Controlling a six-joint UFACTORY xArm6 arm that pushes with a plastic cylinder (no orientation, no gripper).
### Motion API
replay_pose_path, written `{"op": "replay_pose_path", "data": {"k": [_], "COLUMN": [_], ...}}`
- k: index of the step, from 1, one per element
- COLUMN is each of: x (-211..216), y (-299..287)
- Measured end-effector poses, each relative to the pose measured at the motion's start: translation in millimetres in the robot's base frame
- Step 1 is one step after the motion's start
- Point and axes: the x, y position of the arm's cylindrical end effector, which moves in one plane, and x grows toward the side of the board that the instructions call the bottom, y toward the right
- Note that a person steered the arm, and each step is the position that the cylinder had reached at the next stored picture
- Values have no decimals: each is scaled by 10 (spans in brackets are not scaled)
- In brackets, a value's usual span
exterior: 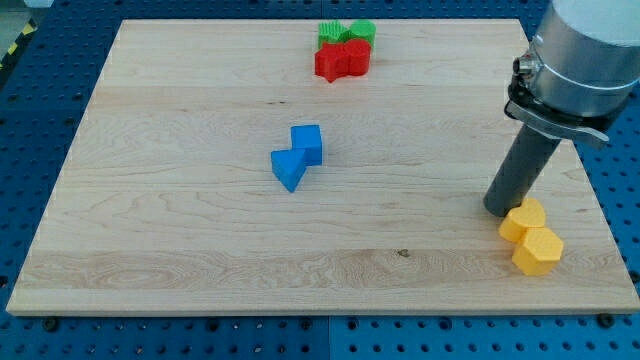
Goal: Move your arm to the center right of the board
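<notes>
My tip (503, 207) rests on the wooden board (200, 240) at the frame's centre right, touching the two yellow blocks (531, 236) just below it. It is a bare rod, holding nothing.

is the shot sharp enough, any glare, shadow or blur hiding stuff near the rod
Camera view: sharp and evenly lit, no glare on the board; shadows are soft and short; my tip shows clearly, just up-left of the two yellow blocks and about touching them; only the arm's upper part is cropped.

Bright even light, sharp focus, soft short shadows under blocks (298, 157)
</notes>
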Motion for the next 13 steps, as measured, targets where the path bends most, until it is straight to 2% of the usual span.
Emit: {"op": "replay_pose_path", "data": {"k": [4,7,10,13], "x": [-229,-599,-686,-880], "y": [-85,-85,-75,260]}}
